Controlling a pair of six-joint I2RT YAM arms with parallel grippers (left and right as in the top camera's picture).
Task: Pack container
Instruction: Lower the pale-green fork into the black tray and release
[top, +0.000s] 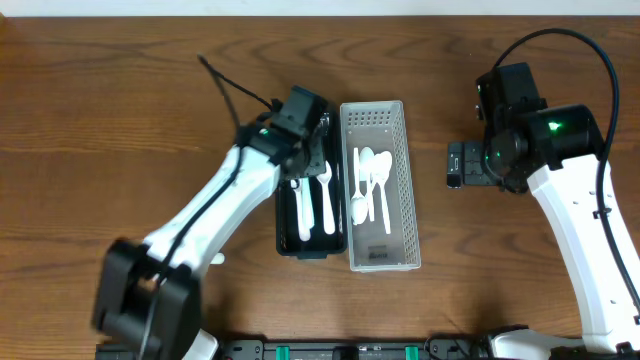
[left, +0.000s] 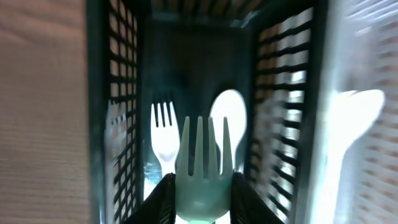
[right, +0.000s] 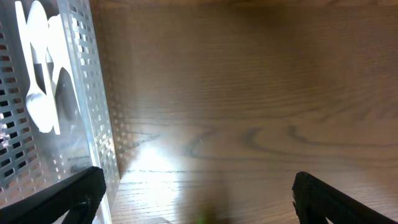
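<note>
A black slotted basket and a white slotted basket stand side by side mid-table. A white fork and a white spoon lie in the black one and white spoons in the white one. My left gripper is over the far end of the black basket, shut on a pale green fork, tines pointing into the basket. Below it lie another fork and a spoon. My right gripper is open and empty over bare wood, just right of the white basket.
The wooden table stretches to the left and right of the baskets. A black cable trails from the left arm across the table's back. The white basket's wall also shows at the right of the left wrist view.
</note>
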